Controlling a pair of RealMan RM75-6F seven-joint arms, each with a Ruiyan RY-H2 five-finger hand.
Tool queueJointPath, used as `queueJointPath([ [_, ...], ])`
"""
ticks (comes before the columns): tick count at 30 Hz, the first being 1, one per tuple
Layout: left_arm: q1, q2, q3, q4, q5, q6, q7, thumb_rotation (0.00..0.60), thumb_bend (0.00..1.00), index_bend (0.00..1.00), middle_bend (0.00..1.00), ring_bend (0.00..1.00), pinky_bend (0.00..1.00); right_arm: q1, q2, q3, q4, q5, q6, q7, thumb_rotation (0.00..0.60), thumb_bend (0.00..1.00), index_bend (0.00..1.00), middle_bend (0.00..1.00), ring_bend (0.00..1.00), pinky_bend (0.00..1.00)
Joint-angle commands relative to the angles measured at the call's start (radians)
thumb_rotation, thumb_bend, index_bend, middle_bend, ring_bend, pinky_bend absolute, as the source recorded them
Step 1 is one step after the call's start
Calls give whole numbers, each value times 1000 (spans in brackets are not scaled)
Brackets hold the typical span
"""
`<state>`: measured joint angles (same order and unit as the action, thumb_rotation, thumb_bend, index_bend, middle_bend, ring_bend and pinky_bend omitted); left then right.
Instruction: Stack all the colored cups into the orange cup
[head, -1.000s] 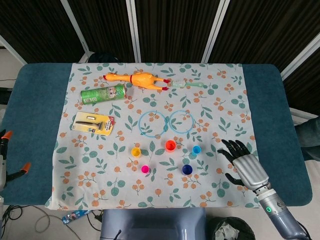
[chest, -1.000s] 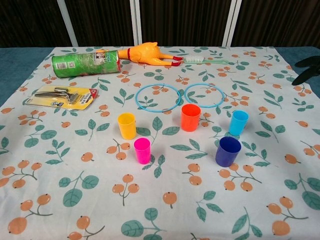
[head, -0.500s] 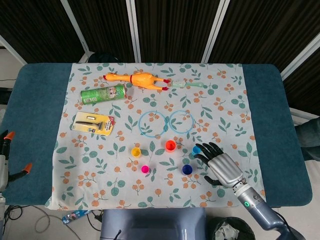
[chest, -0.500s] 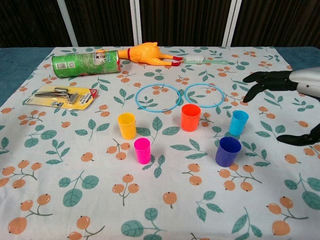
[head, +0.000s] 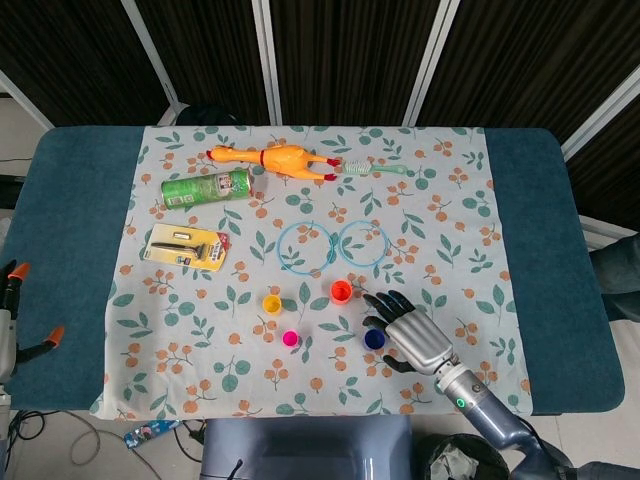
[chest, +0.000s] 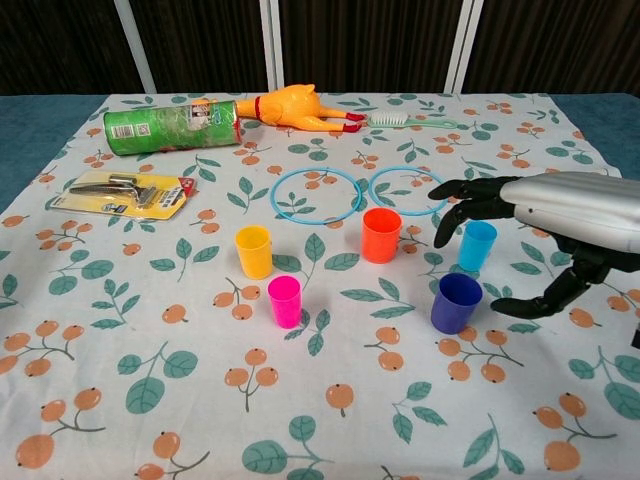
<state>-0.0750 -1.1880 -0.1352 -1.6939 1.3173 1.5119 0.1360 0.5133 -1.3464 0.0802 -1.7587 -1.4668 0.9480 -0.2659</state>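
Note:
The orange cup (head: 341, 291) (chest: 381, 235) stands upright near the cloth's middle. Left of it are a yellow cup (head: 272, 303) (chest: 254, 251) and a pink cup (head: 290, 338) (chest: 284, 301). Right of it stand a light blue cup (chest: 477, 245) and a dark blue cup (head: 374, 339) (chest: 456, 303). My right hand (head: 410, 330) (chest: 535, 222) hovers open over the two blue cups, fingers spread above the light blue one, thumb low to the right of the dark blue one. It holds nothing. In the head view the hand hides the light blue cup. My left hand shows only at the left edge of the head view.
Two thin blue rings (chest: 318, 193) lie just behind the cups. Further back are a rubber chicken (chest: 295, 107), a green can (chest: 170, 126) on its side and a toothbrush (chest: 405, 121). A packaged tool (chest: 128, 190) lies at the left.
My right hand has swept left from the table's right side to above the two blue cups, staying open. No cup has moved.

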Motion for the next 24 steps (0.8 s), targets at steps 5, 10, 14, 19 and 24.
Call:
queueJointPath([
  [5,-2,-1,0,2,-2,-3,2,600,164,83,0,0,0,24,-35,8,30,41,-16,-18,600,369,280,0,0,67],
  [10,-1,-1,-2,2,-3,0,2,600,164,83,0,0,0,35,-52,4,51,61,-23,-24,600,369,309,0,0,67],
  [14,-1,-2,-3,2,-5,0,2,600,164,83,0,0,0,39,-60,4,61,70,-17,-21,600,370,323,0,0,67],
  [19,-2,-3,0,1,-4,0,6,600,163,83,0,0,0,46,-73,-1,75,75,-17,-17,600,369,330,0,0,67],
  [24,-1,-2,-2,1,-3,3,4,600,164,83,0,0,0,51,-85,-5,91,83,-17,-13,600,369,336,0,0,67],
])
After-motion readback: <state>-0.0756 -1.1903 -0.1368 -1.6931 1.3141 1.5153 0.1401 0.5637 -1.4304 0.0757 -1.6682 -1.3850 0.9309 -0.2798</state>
